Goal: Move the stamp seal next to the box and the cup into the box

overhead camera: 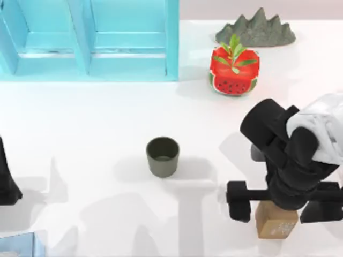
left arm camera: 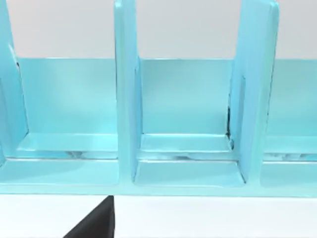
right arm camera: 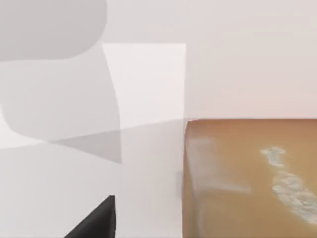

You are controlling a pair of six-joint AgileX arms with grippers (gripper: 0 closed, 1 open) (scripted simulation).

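Note:
The stamp seal (overhead camera: 276,224), a light-brown wooden block with whitish marks, sits on the table at the front right. My right gripper (overhead camera: 281,203) hovers just over it, open, its two black fingers (overhead camera: 238,201) spread wide to either side of the block. In the right wrist view the stamp seal (right arm camera: 247,178) looms close, with one black fingertip (right arm camera: 96,222) beside it. The dark olive cup (overhead camera: 162,156) stands upright in the middle of the table. The light-blue box (overhead camera: 91,43) with dividers is at the back left. My left arm (overhead camera: 6,179) is parked at the left edge.
A red watermelon-patterned pot with green leaves (overhead camera: 234,72) stands at the back right, and a grey rock-shaped ornament (overhead camera: 257,29) lies behind it. The left wrist view faces the box's compartments (left arm camera: 183,173). A blue object's corner (overhead camera: 16,245) shows at the front left.

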